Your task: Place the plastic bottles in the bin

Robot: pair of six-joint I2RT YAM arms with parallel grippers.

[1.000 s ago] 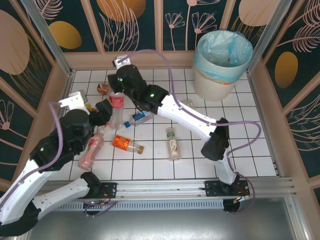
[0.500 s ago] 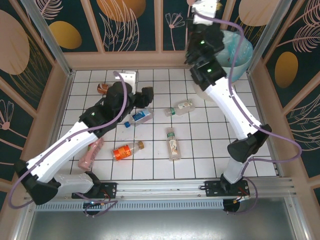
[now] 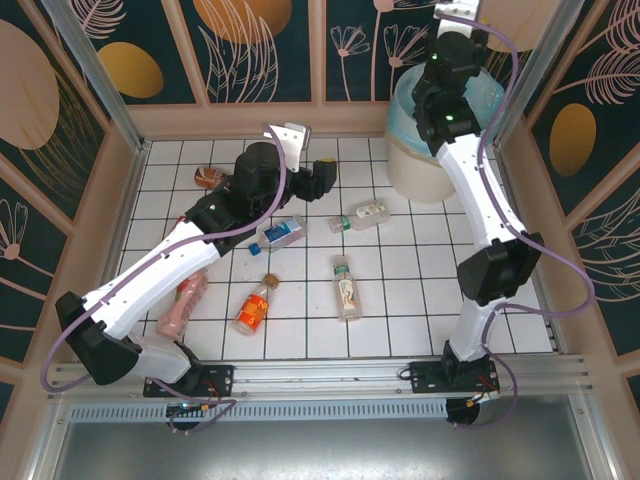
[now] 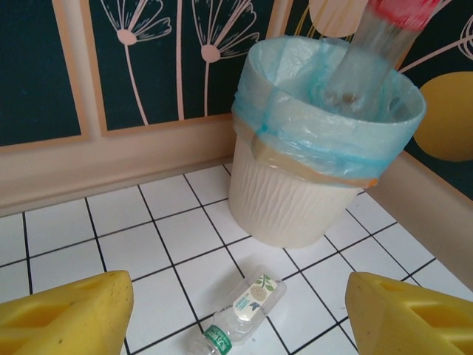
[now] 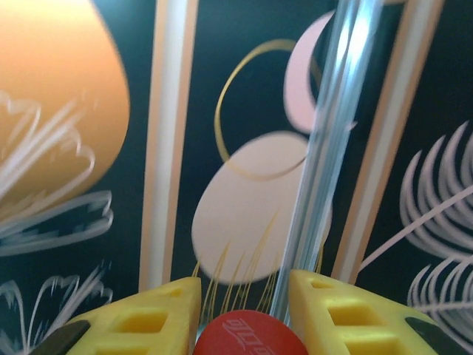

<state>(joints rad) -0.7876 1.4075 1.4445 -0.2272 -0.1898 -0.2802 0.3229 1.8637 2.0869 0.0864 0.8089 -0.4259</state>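
Note:
My right gripper (image 5: 244, 325) is shut on a clear plastic bottle with a red cap (image 5: 250, 336). In the left wrist view that bottle (image 4: 369, 59) hangs upright with its base inside the mouth of the bin (image 4: 295, 200). From above, the right gripper (image 3: 462, 60) sits over the blue-lined white bin (image 3: 430, 165). My left gripper (image 3: 322, 178) is open, its yellow fingers (image 4: 66, 322) either side of a green-capped bottle (image 4: 240, 307) lying on the tiles. Other bottles lie flat: blue-labelled (image 3: 280, 233), green-labelled (image 3: 345, 285), orange (image 3: 253, 310), pink (image 3: 182, 303).
A small brown bottle (image 3: 207, 177) lies at the back left near the wall. Patterned panels and wooden kerbs enclose the tiled floor (image 3: 420, 300). A metal post (image 5: 332, 148) stands just behind the right gripper. The front right of the floor is bare.
The right arm has swung from the left bottles up to the bin, carrying the bottle. The left gripper has moved right towards the green-capped bottle. The orange bottle has turned.

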